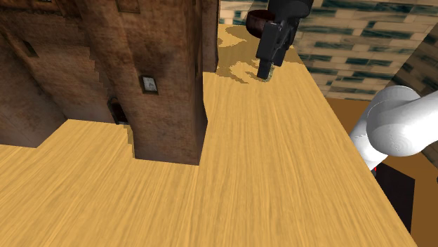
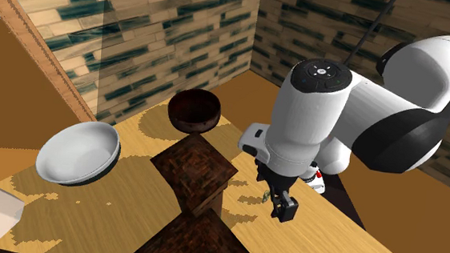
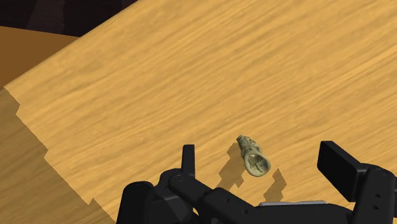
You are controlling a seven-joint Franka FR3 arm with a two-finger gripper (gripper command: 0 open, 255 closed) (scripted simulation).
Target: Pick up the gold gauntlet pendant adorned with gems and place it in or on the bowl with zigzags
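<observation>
The black gripper (image 3: 264,164) hung low over the far end of the wooden table (image 1: 281,182), its two fingers spread wide and clasping nothing. The small gold pendant (image 3: 253,156) lay on the wood between them, touched by neither. A tall brown block (image 1: 161,77) stood to the shoulder view's left of the gripper, and farther off sat a dark brown bowl (image 2: 194,110) and, to the second exterior view's left of it, a pale bowl (image 2: 77,151), both well apart from the pendant; which one bore zigzags I could not tell.
</observation>
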